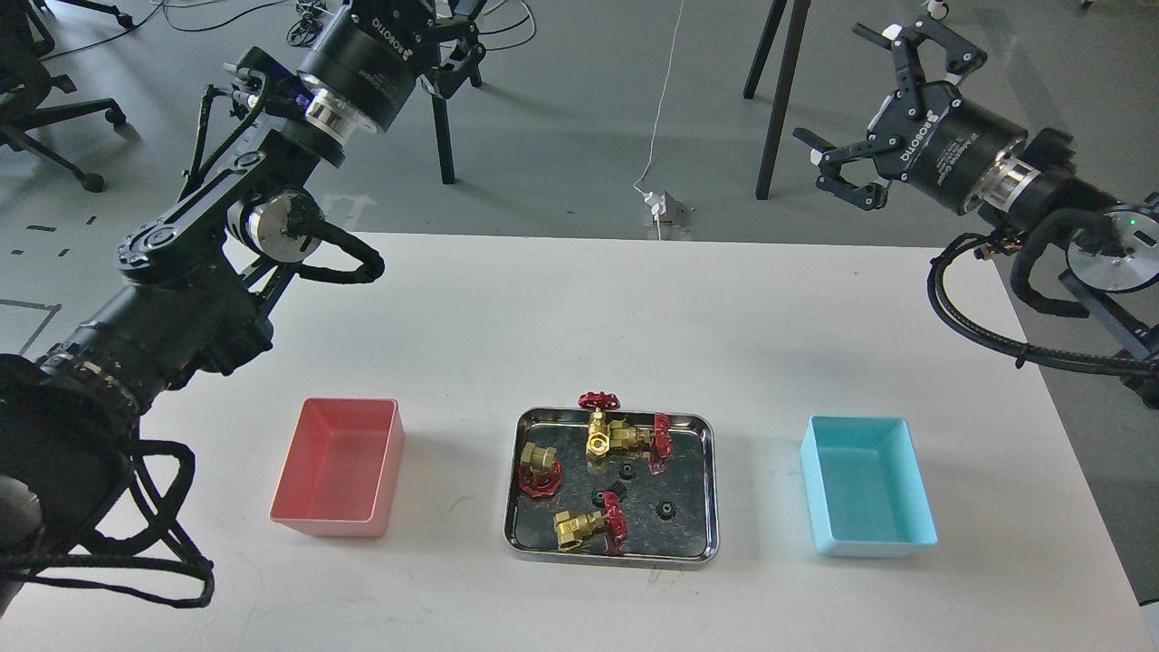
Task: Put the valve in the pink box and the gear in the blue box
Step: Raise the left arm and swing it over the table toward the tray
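Observation:
Several brass valves with red handwheels lie in a shiny steel tray (708,480) at the table's front centre; one valve (587,528) is near its front edge, another valve (537,468) at its left. Three small black gears sit among them, one gear (665,511) toward the right. The pink box (340,466) stands empty left of the tray, and the blue box (865,493) stands empty to its right. My right gripper (840,91) is open, high above the table's far right. My left gripper (453,45) is raised at the top left, its fingers partly out of view.
The white table (579,317) ends at a far edge, with grey floor beyond it. Behind that edge are stand legs (779,100), a white cable (665,91) with a plug block, and an office chair base (54,127) at far left.

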